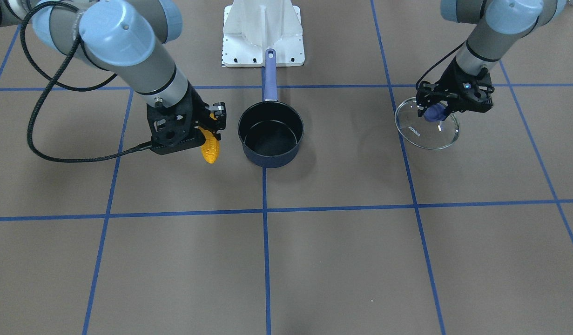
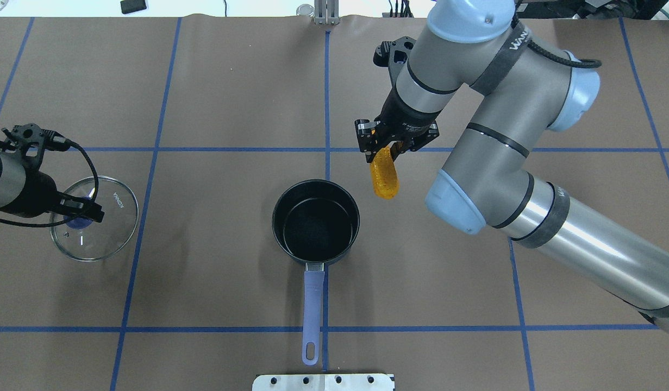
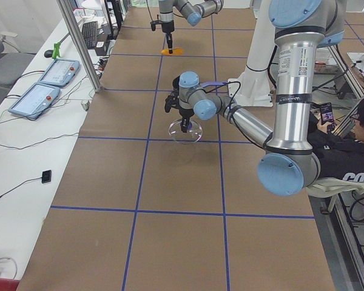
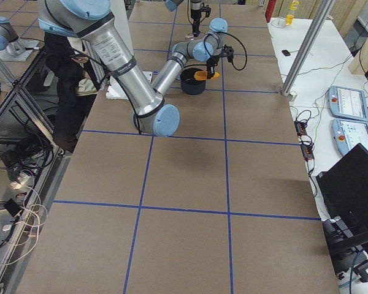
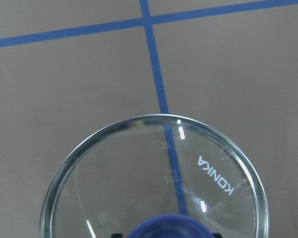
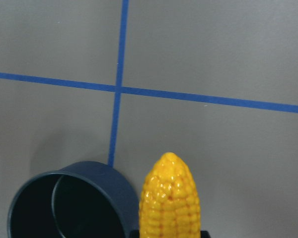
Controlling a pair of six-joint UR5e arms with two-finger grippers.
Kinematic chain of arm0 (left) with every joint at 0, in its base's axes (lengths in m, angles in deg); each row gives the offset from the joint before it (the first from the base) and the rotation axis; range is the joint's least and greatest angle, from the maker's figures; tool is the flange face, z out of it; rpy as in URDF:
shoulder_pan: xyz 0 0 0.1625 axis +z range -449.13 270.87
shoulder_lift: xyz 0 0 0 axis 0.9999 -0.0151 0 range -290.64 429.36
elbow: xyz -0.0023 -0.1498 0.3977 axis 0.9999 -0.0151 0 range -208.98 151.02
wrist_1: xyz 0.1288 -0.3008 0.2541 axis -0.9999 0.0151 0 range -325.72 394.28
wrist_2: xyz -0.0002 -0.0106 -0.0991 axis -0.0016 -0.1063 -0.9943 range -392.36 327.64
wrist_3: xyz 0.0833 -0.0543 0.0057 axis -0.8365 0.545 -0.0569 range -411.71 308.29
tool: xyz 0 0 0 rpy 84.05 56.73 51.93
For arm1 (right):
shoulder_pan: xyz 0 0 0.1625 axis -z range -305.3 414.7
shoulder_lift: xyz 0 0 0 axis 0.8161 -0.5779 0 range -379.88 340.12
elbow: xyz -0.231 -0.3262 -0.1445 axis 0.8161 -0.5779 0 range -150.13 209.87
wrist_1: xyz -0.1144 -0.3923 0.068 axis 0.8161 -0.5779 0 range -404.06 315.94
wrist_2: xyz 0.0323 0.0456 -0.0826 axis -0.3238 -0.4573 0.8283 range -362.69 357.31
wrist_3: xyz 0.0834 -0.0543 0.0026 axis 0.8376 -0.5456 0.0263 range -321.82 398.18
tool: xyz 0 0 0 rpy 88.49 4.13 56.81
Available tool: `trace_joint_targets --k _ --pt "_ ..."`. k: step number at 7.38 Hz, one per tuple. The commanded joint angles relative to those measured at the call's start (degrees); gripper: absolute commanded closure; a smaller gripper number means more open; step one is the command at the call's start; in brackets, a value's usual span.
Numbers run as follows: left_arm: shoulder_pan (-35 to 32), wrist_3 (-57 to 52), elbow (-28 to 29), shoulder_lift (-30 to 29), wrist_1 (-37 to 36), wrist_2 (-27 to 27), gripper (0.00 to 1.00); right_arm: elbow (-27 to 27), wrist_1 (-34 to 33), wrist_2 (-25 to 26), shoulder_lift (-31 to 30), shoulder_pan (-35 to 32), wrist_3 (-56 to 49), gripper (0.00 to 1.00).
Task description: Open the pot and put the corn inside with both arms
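Corn (image 2: 384,176) hangs roughly level, its long axis near horizontal, pinched at the thick end by the jaws of the right gripper (image 2: 387,149). Just beside it, toward the robot's left and a little nearer the base, stands the open pot (image 2: 316,228), empty, with its handle pointing at the robot. The cob is outside the rim, so a short sideways carry seems needed. Well apart, the left gripper (image 2: 79,214) clamps the knob of the lid (image 2: 103,239).
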Motion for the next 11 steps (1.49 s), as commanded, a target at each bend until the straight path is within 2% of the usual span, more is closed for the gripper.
trace_joint_targets --k 1,4,6,8,9,10,11 --pt "-3.2 -1.2 7.0 1.5 9.4 -5.4 0.72 -1.3 0.0 4.6 2.2 4.3 3.1 0.91" --pt "-4.0 -3.1 8.7 2.4 10.6 -5.8 0.72 -4.4 1.0 10.4 4.8 9.5 5.8 0.91" --pt "-3.9 -3.1 8.9 2.4 10.6 -5.8 0.72 -11.3 11.8 11.4 5.1 11.4 10.0 0.91" --pt "-3.9 -3.1 9.3 2.4 10.5 -5.4 0.72 -11.5 12.4 12.4 4.9 12.2 10.1 0.90" --pt "-3.9 -3.1 9.6 2.3 10.6 -5.4 0.72 -11.5 12.4 12.4 5.0 12.2 10.2 0.85" --pt "-3.9 -3.1 9.7 2.3 10.5 -5.4 0.72 -11.1 12.3 12.5 5.1 12.2 10.2 0.01" --pt "-3.9 -3.2 9.9 2.3 10.5 -5.4 0.72 -10.8 12.3 12.5 5.2 12.2 10.4 0.00"
